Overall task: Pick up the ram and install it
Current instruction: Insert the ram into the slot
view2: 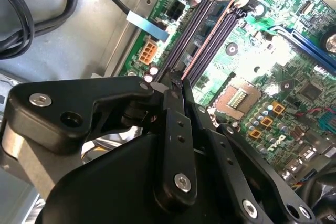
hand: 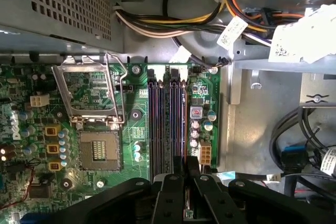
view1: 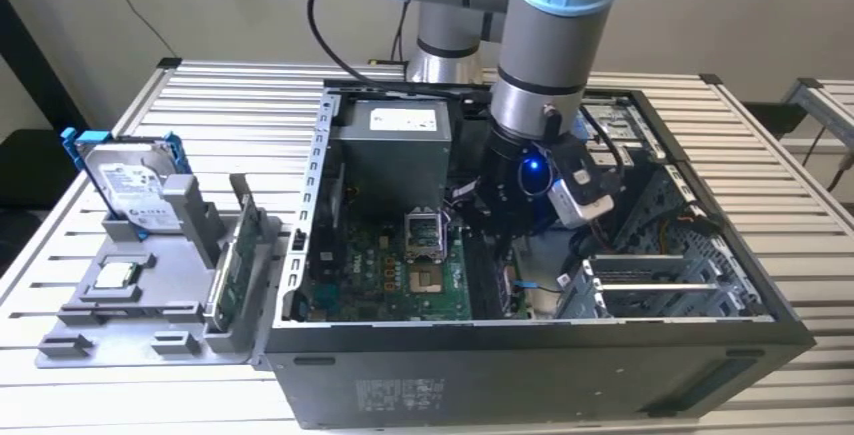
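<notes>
Black linkage of the hand sits closest in both wrist views, its two fingers drawn together on a thin board held edge-on, which I take to be the ram. Just a sliver of it shows between the fingers, so the grip reads as clamped on the stick rather than empty.

The ram hangs directly over one end of the memory slots, in line with their length, at the outermost slot or just beside it; whether its lower edge already touches that slot cannot be told. Beside the slots lies the open CPU socket, on the same green motherboard. Beyond them, at their far end, cable bundles run along the metal wall.

In the exterior view the arm reaches down into the open computer case on the slatted counter.

Judging by this, pick-up is done and installation is in hand. Seating calls for the edge square with the slot, end latches open, and a straight, even press.
</notes>
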Robot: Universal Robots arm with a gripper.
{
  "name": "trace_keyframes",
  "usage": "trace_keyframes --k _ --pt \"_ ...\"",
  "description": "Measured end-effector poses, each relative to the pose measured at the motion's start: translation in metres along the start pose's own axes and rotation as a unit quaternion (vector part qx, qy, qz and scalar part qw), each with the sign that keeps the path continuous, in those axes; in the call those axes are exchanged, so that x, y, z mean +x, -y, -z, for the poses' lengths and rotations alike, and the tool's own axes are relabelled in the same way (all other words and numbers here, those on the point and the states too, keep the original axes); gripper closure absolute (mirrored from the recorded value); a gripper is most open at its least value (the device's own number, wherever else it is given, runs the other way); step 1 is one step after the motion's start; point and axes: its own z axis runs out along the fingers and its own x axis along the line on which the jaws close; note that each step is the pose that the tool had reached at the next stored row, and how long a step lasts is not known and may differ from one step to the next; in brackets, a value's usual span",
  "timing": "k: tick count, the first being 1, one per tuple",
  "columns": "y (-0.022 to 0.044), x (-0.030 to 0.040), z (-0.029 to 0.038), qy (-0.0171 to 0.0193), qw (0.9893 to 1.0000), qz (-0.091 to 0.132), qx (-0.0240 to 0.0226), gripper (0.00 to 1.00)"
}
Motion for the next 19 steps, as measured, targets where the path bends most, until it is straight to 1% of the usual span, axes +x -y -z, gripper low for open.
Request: trace_keyframes --k 2,3,4,8,11,16,19 --pt "-0.0012 -0.0001 0.0001 0.0004 0.9999 0.0 0.0159 0.86" --pt "-0.0017 -0.0001 0.0001 0.0006 0.9998 0.0 0.0204 0.86" --pt "-0.0019 -0.0001 0.0001 0.0006 0.9998 0.0 0.0216 0.86" --pt "-0.002 -0.0001 0.0002 0.0006 0.9998 0.0 0.0216 0.86" --pt "-0.004 0.0 0.0002 0.0009 0.9998 0.0 0.0217 0.86" --pt "-0.0044 0.0 0.0001 0.001 0.9998 0.0 0.0218 0.86" --pt "-0.0069 0.0001 -0.0011 0.001 0.9998 0.0 0.0218 0.86"
